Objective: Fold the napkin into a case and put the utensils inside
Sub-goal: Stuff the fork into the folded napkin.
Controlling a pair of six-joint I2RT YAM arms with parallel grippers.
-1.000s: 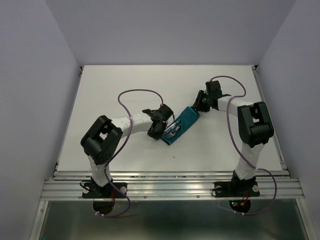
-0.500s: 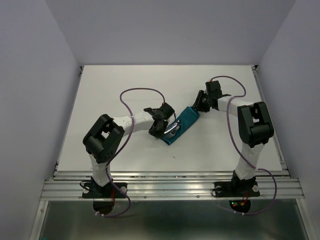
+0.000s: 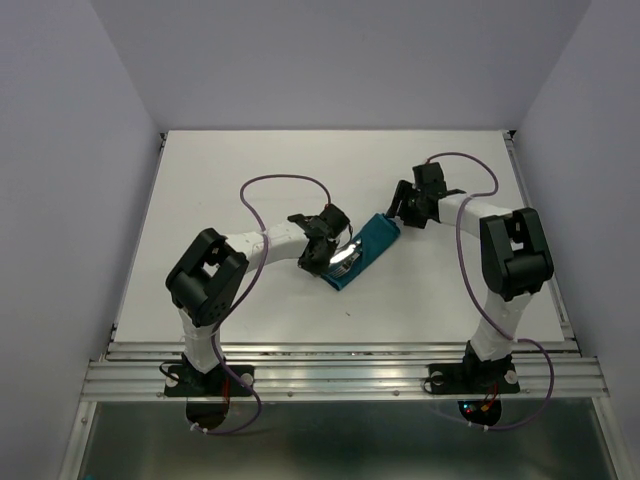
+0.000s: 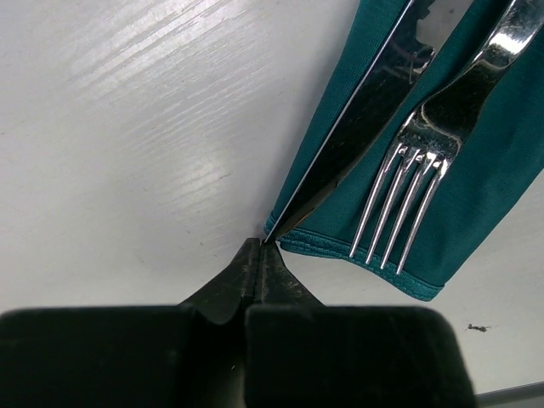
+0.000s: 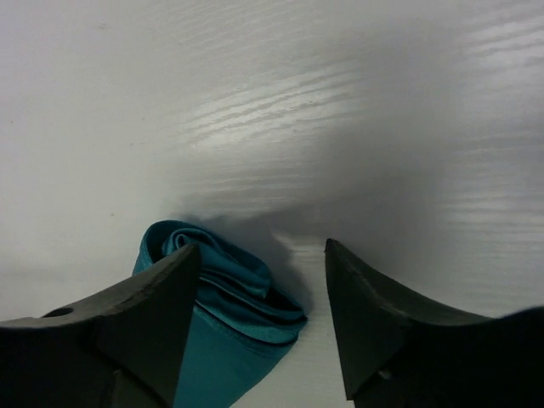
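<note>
The teal napkin [image 3: 372,241] lies folded into a narrow case, slanting across the middle of the table. A knife [image 4: 357,119] and a fork [image 4: 408,195], the utensils, rest on the case [image 4: 476,204] with their silver heads showing at its near-left end [image 3: 343,258]. My left gripper [image 4: 259,248] is shut, and its tips touch the knife's point at the case's corner. My right gripper [image 5: 263,251] is open around the far bunched end of the case [image 5: 229,297]. That cloth lies against the left finger [image 5: 161,297], with a gap to the right finger.
The white table [image 3: 250,160] is bounded by raised rails on the left and right and by grey walls. A metal rail [image 3: 340,375] runs along the near edge by the arm bases. Purple cables loop above both arms.
My right gripper has opened and let go of the case's far end, drawing back slightly. My left gripper has nudged a little toward the case, still shut.
</note>
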